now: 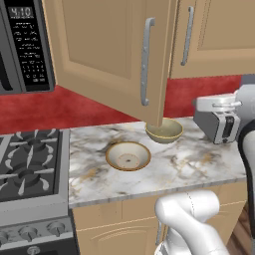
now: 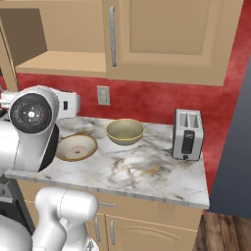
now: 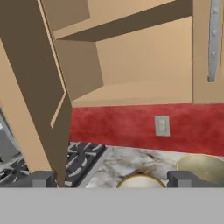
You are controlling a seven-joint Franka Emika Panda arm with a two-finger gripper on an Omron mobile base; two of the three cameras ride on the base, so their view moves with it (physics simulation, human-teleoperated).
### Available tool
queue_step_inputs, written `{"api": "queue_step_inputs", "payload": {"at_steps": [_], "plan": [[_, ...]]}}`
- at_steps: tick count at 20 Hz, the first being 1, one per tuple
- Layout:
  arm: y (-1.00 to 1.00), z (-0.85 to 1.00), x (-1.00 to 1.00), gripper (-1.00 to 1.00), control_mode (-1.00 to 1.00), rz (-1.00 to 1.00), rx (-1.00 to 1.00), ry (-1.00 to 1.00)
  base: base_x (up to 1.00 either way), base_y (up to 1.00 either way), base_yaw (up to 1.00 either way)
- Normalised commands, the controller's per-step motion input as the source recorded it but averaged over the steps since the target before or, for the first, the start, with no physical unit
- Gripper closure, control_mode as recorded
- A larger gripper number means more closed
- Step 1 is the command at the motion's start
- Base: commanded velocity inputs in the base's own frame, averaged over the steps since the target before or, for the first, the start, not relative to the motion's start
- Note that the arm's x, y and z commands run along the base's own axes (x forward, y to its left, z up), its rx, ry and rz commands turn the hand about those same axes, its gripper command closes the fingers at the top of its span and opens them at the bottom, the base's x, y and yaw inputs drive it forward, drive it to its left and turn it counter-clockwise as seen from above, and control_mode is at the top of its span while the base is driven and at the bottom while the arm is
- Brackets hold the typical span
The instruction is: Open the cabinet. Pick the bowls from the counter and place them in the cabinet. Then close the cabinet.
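Tan wood makes up the cabinet (image 1: 114, 50), its left door (image 1: 107, 55) swung wide open and its right door (image 1: 219, 35) shut; the lower compartment and the shelf inside hold nothing. Below, on the marble counter (image 1: 199, 164), the shallow bowl (image 1: 128, 156) sits nearer and left, the deeper bowl (image 1: 164, 130) farther and right, both empty. The gripper (image 3: 112, 179) hangs spread apart above them, pinching nothing. A toaster (image 1: 216, 118) stands at the right.

A tan wall cabinet (image 1: 114, 50) fills the frame's top, left door swung open, right door shut. Below, on the white marble counter (image 1: 199, 164), a shallow beige bowl (image 1: 128, 156) sits centre; a deeper bowl (image 1: 164, 130) just behind.
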Motion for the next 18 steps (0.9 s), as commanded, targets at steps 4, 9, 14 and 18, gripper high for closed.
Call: {"api": "queue_step_inputs", "payload": {"at_steps": [4,9,14,18], "plan": [[0.09,0.0,0.19,-1.0,-1.0,0.08,0.06,0.02,0.0,0.0,0.0],[0.47,0.0,0.15,-1.0,-1.0,0.06,0.07,0.03,0.0,0.0,0.0],[0.61,0.0,0.23,-1.0,-1.0,0.07,0.09,0.03,0.0,0.0,0.0],[0.63,0.0,0.07,-1.0,-1.0,0.06,0.08,0.0,0.0,0.0,0.0]]}}
